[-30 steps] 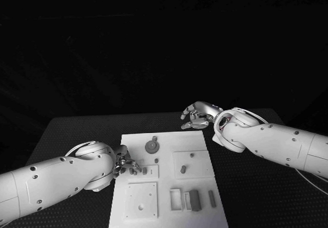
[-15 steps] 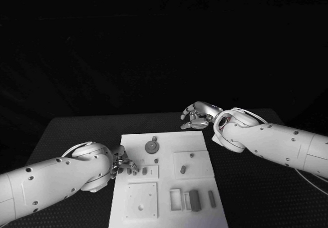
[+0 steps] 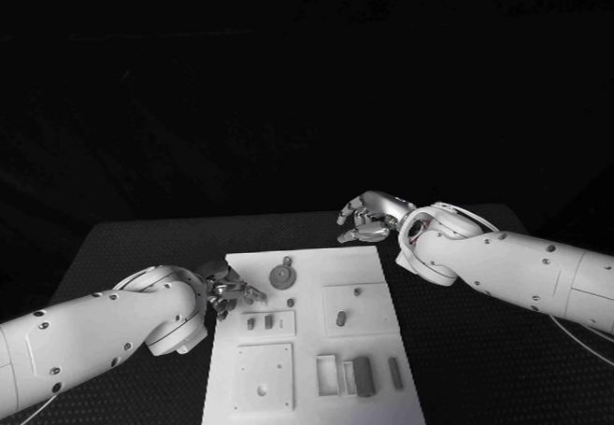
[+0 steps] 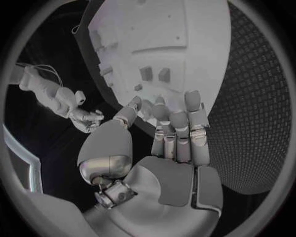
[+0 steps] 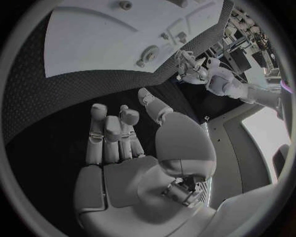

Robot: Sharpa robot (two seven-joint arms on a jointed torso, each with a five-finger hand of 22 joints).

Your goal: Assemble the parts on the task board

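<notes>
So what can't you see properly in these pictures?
- Left robot hand, head view: its own arm hides the palm, so whether it touches the task board is unclear.
- Small parts, head view: too small to identify.
- Right robot hand, head view: fingers curled; anything inside is hidden.

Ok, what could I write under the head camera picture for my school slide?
Two white robot arms at a task board: the left hand hovers at its edge, the right hand waits beyond the far end.
</notes>
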